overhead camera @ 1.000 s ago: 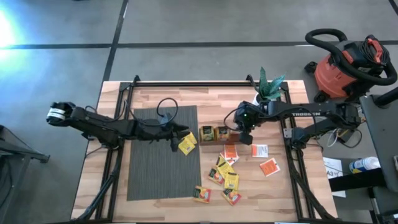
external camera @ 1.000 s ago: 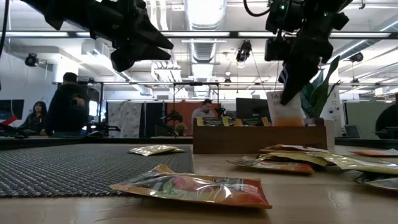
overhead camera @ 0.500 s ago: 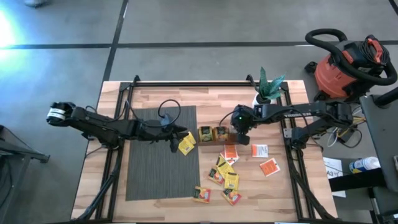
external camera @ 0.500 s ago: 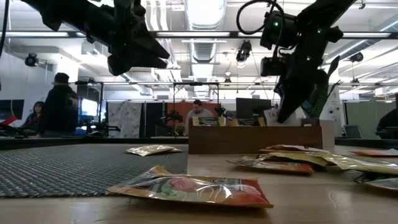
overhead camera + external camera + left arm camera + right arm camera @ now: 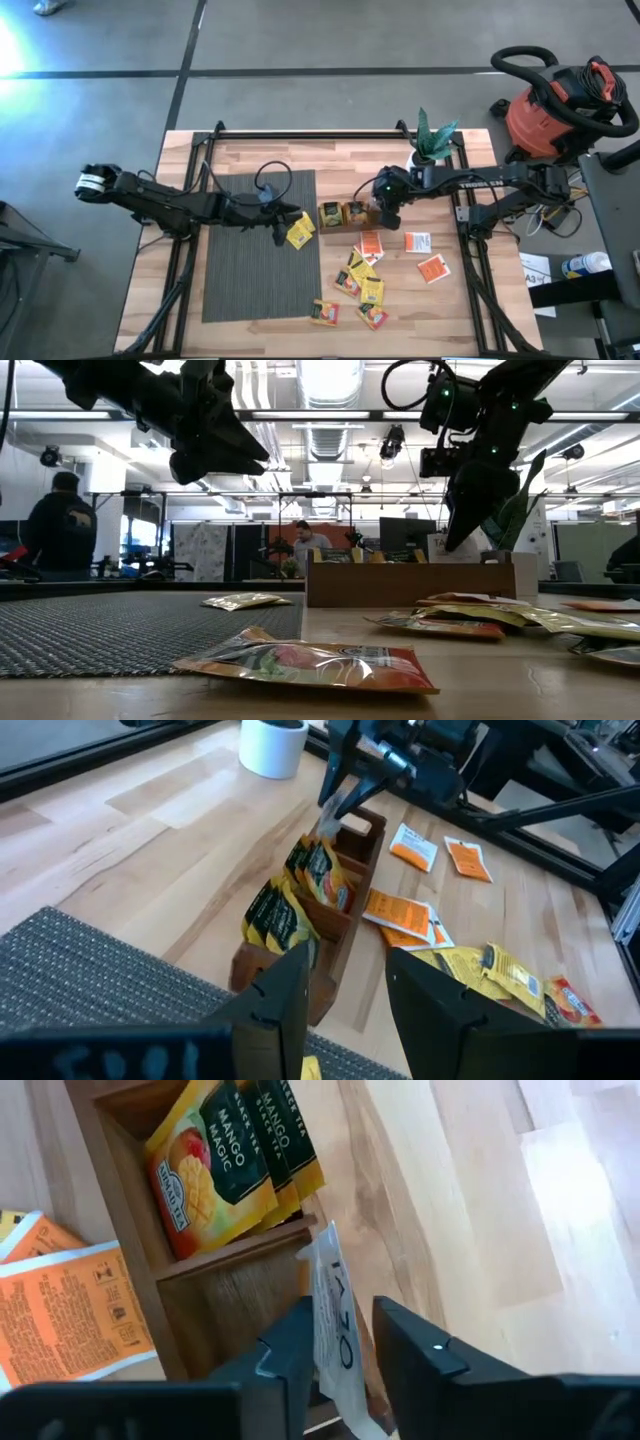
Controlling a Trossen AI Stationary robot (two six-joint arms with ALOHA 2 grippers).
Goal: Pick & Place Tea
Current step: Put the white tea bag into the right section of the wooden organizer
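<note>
The tea is a scatter of small sachets (image 5: 362, 275), yellow, orange and white, on the table's near right. A brown wooden tray (image 5: 348, 214) stands beside the dark mat (image 5: 260, 250), with yellow mango sachets (image 5: 225, 1155) in one compartment. My right gripper (image 5: 343, 1315) hangs over the tray's right end compartment, open. A white sachet (image 5: 330, 1325) stands on edge between its fingers, its lower part inside that compartment. My left gripper (image 5: 345, 965) is open in the air above a yellow sachet (image 5: 300, 231) lying flat at the mat's right edge. My right gripper points down with its fingers apart on either side of the white sachet's upper edge (image 5: 322, 1265). I cannot tell whether either finger (image 5: 290, 1350) touches it. The sachet stands upright, with its lower part in the tray's compartment (image 5: 368, 820).
A potted plant in a white pot (image 5: 428, 150) stands at the far right, just behind my right arm. Black frame rails run along the table's left, right and far sides. A red vacuum (image 5: 555, 110) sits on the floor to the right of the table.
My right gripper has gone a little toward the table's left and down with the white sachet. The sachet hung clear over the tray's right end and now has its lower part inside the end compartment. My left arm has come down a little.
</note>
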